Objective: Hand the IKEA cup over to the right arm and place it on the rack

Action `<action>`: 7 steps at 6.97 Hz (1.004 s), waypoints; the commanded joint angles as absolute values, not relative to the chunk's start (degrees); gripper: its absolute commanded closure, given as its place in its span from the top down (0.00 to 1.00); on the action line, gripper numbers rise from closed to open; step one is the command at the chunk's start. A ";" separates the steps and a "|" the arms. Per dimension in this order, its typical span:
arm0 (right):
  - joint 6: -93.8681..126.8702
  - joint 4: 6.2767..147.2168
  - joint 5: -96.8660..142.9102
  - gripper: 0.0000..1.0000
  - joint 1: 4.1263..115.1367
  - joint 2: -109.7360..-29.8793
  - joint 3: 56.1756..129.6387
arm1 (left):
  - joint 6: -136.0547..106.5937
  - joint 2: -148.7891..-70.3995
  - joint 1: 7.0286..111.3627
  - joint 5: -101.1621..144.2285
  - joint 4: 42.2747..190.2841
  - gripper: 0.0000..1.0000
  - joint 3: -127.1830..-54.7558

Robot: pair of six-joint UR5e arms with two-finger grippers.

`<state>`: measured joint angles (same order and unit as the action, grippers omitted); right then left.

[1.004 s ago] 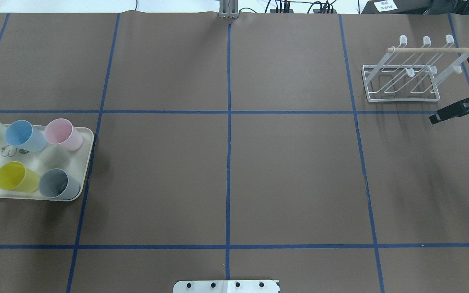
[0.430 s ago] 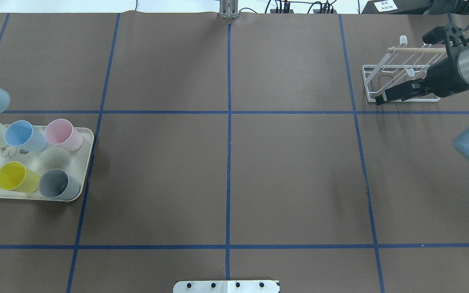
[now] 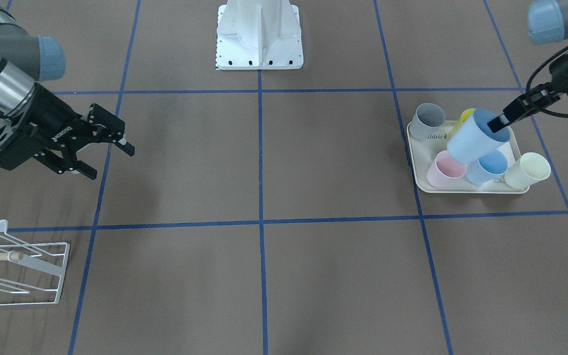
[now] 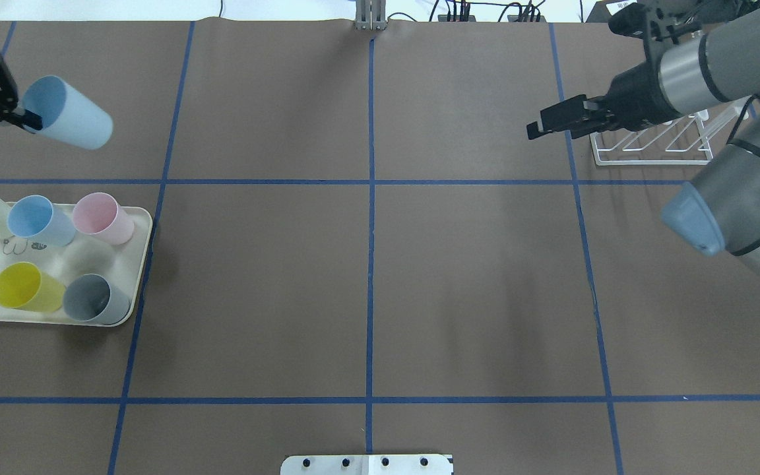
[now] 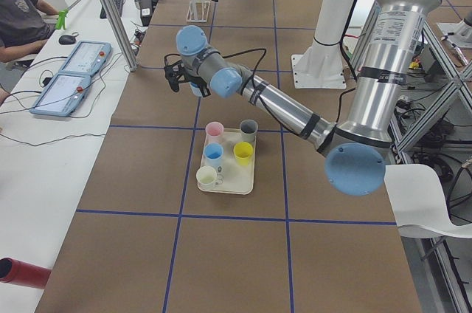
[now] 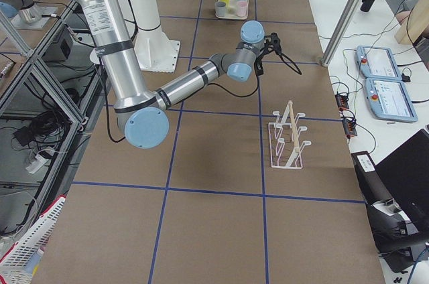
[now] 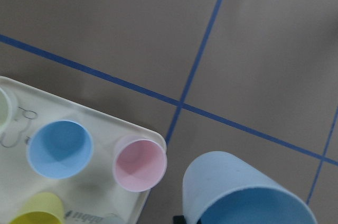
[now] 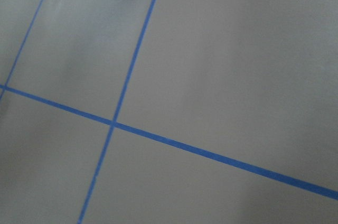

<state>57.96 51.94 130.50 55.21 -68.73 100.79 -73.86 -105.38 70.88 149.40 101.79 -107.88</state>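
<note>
Advancing right end effector gapes; left end effector pinches cup beyond five-cup tray.

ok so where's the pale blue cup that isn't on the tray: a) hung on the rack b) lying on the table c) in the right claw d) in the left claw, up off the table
d: the left claw pinches the pale blue cup by its rim, clear of the table, while the right claw is open and empty and the rack holds no cup.
</note>
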 commanded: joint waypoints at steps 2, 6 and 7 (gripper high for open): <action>75.88 49.25 127.97 0.98 50.64 -61.45 100.72 | -86.19 -113.79 66.46 149.42 106.67 0.00 -105.05; 98.12 32.39 126.31 0.96 48.78 -60.03 99.93 | -117.96 -118.73 63.64 148.10 133.09 0.00 -99.51; 102.18 29.30 125.78 0.96 48.00 -59.94 99.84 | -125.26 -120.57 61.02 142.61 138.11 0.00 -99.58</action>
<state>96.42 33.84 126.62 48.76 -60.11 100.00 -115.65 -118.51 63.41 147.08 130.94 -100.28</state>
